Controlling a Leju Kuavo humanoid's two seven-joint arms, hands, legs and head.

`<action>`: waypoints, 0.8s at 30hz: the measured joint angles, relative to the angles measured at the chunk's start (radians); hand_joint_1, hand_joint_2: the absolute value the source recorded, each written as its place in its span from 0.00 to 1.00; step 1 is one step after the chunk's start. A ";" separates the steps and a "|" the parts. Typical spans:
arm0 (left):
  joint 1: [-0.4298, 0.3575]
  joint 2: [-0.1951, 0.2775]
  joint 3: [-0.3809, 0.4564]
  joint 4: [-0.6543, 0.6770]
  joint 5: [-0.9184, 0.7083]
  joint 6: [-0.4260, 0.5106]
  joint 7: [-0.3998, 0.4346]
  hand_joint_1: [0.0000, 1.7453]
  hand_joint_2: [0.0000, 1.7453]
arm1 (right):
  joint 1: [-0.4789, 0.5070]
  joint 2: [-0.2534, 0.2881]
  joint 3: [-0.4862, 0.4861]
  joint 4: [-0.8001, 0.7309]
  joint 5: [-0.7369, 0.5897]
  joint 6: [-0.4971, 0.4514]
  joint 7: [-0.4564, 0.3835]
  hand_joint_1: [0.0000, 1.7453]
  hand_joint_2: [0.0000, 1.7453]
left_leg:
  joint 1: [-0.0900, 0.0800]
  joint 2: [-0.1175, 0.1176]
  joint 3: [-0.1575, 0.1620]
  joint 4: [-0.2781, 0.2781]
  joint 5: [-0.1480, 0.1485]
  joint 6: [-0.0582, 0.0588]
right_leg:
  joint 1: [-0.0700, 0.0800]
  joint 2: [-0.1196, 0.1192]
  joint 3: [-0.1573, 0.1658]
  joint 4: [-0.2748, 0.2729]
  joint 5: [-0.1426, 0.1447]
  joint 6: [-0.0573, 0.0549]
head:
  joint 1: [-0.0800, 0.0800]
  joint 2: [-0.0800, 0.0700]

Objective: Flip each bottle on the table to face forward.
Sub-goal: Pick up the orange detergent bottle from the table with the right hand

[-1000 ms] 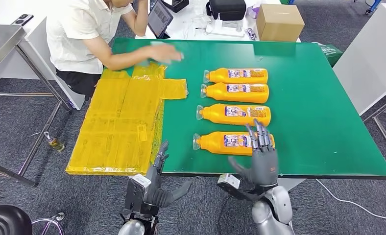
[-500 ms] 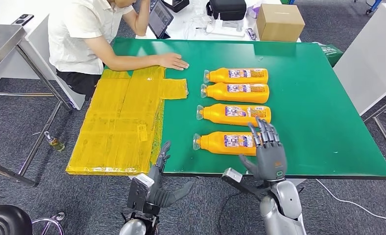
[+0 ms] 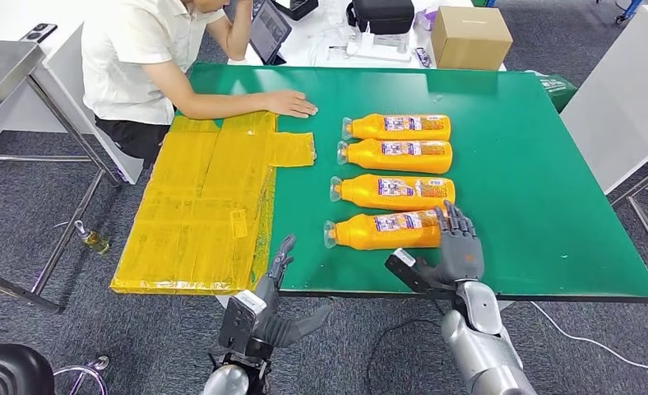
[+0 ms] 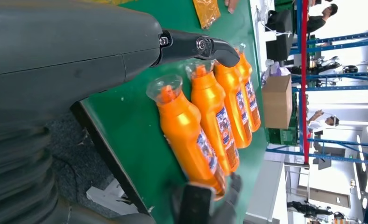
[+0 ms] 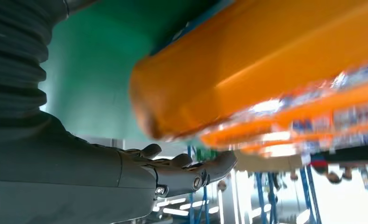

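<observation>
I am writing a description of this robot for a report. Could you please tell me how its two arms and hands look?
Both arms are silver-grey metal with rounded segments. The right hand has a dark grey palm and slim dark jointed fingers; a black box with a white label sits at its wrist. The left hand looks the same, with a similar labelled box. The wrist views show a grey ribbed cover behind each hand.

Your right robot hand (image 3: 458,245) sits at lower right of the head view, fingers spread and raised, forearm angling up from the bottom edge. Your left robot hand (image 3: 278,313) hangs low at bottom centre, fingers apart, holding nothing.
</observation>
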State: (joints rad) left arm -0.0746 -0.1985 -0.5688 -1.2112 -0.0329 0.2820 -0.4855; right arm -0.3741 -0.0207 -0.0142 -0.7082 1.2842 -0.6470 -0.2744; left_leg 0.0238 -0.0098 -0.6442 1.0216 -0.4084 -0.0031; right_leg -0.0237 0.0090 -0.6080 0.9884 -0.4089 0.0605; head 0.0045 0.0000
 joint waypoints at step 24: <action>-0.012 -0.003 -0.019 -0.001 0.000 -0.019 0.003 0.00 1.00 | -0.128 -0.043 0.149 0.177 -0.003 0.051 0.055 0.45 1.00 | 0.000 0.001 0.006 0.000 0.000 0.000 | 0.000 0.000 0.005 0.000 0.000 0.000 | 0.000 0.000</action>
State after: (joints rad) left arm -0.0867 -0.2014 -0.5876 -1.2123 -0.0334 0.2627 -0.4826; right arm -0.5023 -0.0634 0.1347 -0.5308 1.2815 -0.5962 -0.2189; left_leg 0.0238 -0.0091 -0.6385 1.0216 -0.4083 -0.0030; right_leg -0.0237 0.0094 -0.6028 0.9883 -0.4088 0.0604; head 0.0045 0.0000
